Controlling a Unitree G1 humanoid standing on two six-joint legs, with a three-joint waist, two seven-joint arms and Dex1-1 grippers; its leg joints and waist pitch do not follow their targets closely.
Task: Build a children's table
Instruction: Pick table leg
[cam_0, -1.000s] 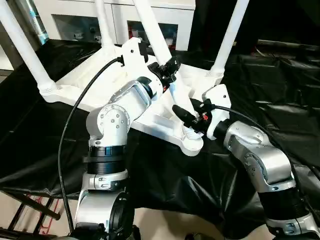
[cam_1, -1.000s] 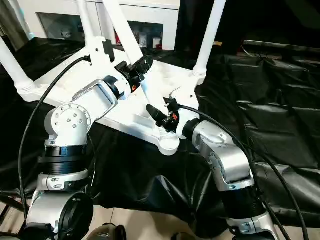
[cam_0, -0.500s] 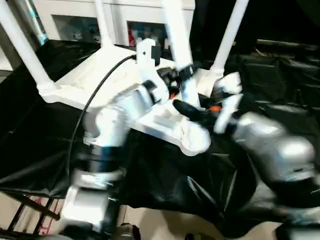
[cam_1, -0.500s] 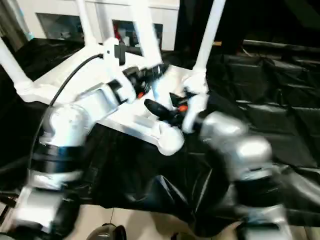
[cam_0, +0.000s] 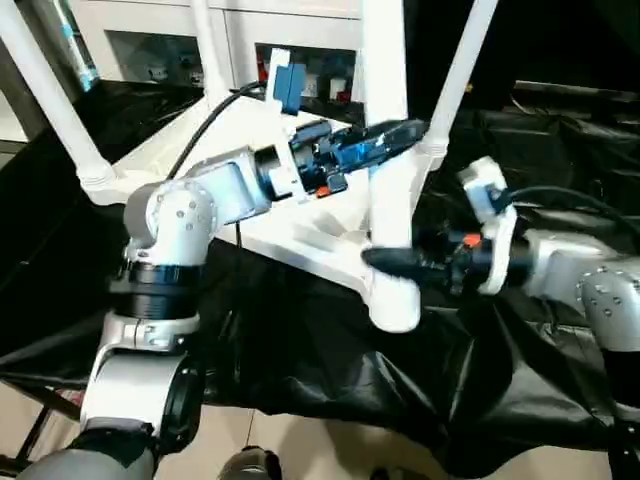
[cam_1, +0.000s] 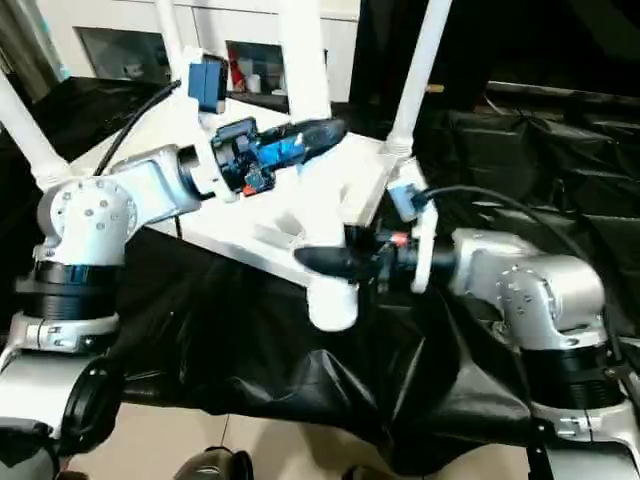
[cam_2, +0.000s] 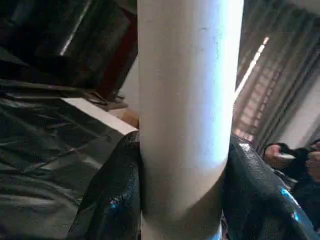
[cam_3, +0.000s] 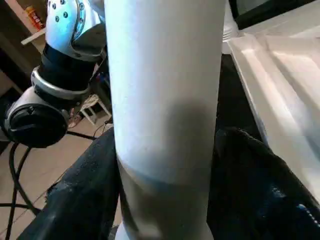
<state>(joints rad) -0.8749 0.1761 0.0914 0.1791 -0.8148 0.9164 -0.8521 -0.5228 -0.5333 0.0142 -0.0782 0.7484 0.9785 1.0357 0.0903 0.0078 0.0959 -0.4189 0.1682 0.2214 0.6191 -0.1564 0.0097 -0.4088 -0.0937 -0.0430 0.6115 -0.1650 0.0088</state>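
Observation:
The children's table lies upside down on black cloth, its ribbed white top (cam_0: 305, 238) facing up. Three white legs (cam_0: 45, 85) (cam_0: 208, 45) (cam_0: 462, 70) stand in the far corner sockets. A fourth leg (cam_0: 385, 60) is held upright above the near corner socket (cam_0: 395, 305). My left gripper (cam_0: 395, 135) is shut on this leg partway up, and its fingers (cam_2: 107, 200) press both sides. My right gripper (cam_0: 390, 260) reaches in from the right just above the socket. It is open, and its fingers (cam_3: 85, 200) stand close on either side of the leg.
White cabinets (cam_0: 240, 30) line the back wall behind the table. The black cloth (cam_0: 300, 370) hangs over the front edge of the work surface, with bare floor below. More crumpled cloth spreads to the right (cam_0: 560, 150).
The near leg has swung from a tilt to upright and out of its socket, and my left gripper moved right with it. My right arm swung out to the right and its jaws widened.

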